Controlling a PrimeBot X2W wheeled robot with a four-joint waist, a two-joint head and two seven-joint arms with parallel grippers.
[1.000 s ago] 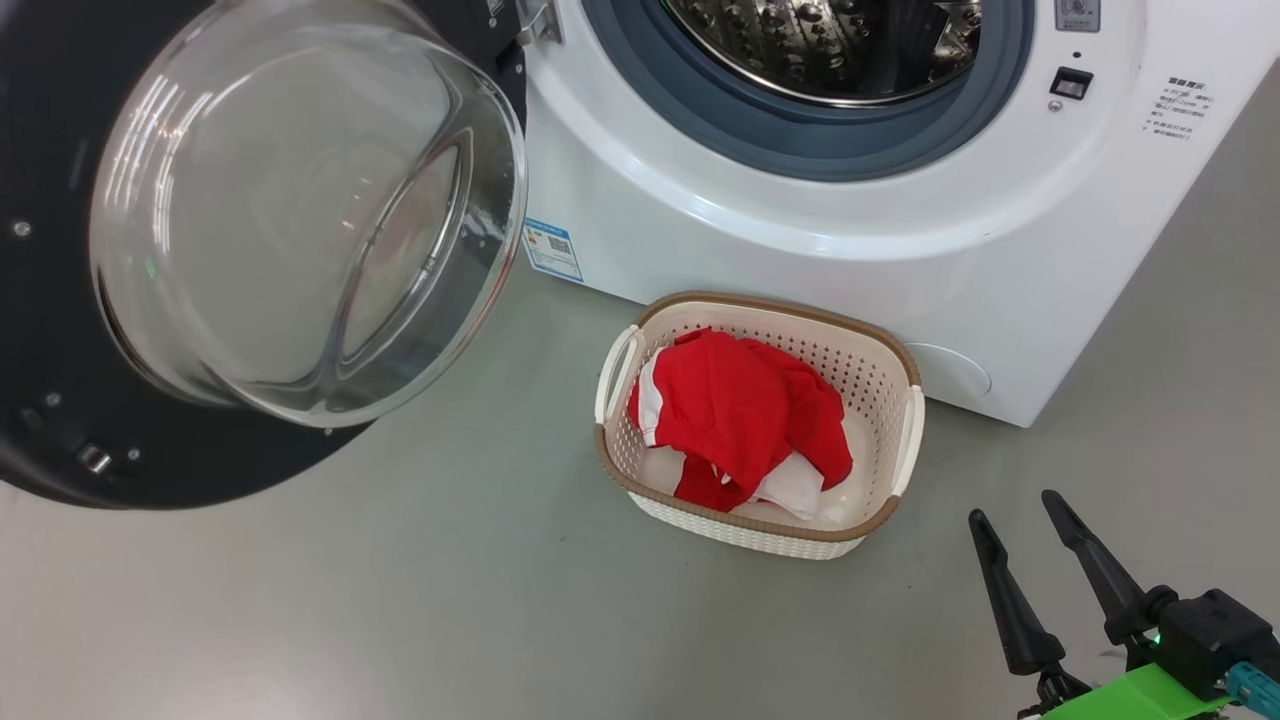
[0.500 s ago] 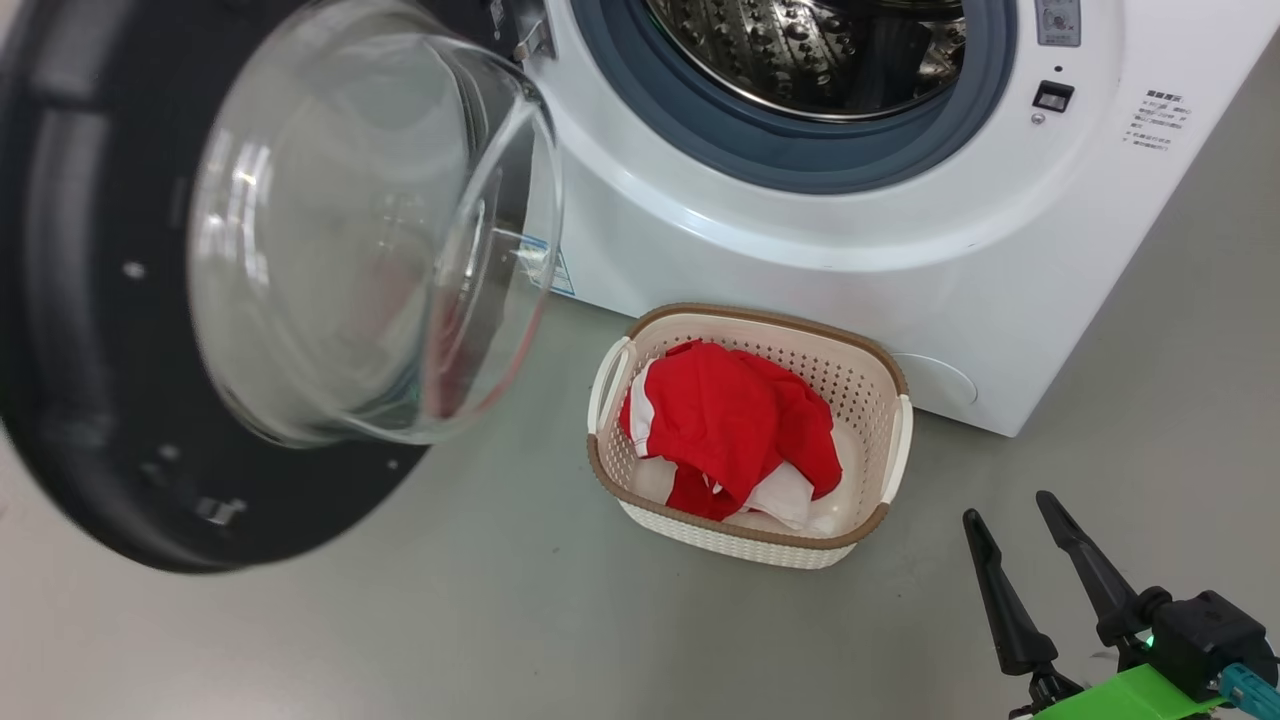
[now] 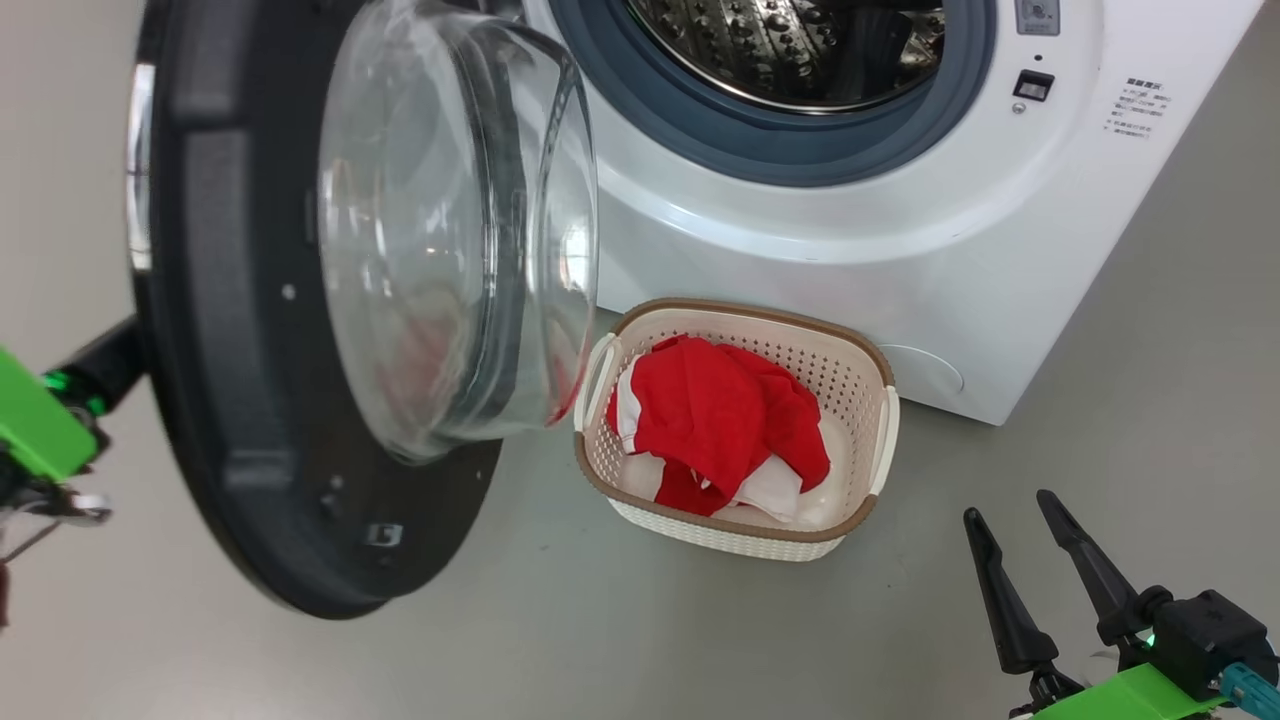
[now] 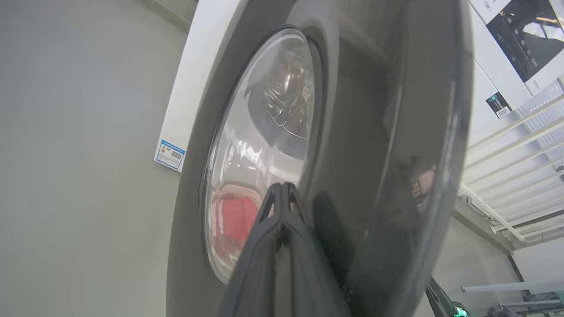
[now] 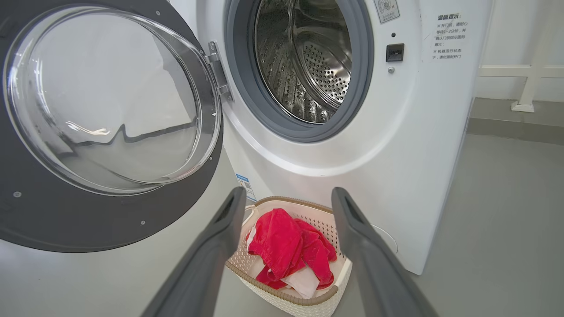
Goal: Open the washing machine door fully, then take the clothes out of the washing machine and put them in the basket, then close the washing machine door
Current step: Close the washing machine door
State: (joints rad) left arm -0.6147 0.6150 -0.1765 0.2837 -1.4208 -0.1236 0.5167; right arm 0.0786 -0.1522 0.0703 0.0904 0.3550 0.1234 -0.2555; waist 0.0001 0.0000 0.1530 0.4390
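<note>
The big round, black-rimmed, glass-bowled washing machine door [image 3: 240, 300] stands half-swung from the white front-loading washing machine [image 3: 800, 230], beside the cream perforated basket [image 3: 760, 312] holding the red clothes [image 3: 710, 420]. It likely handles rigid, heavy and slick: push its rim, not the glass. The left gripper [image 4: 282, 187], fingers pinched together on nothing, is at its outer face. The right gripper [image 3: 1010, 508] hangs spread, empty.

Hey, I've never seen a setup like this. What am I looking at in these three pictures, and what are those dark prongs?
This is a wheeled robot with two arms, in front of a washer. One picture comes from a camera on its head, looking down. The other two come from cameras on its wrists. The dark prongs are its claws. The right claw is open and holds nothing. The left claw is shut, close against the outer face of the open door. On the floor, a basket holds red clothes.
</note>
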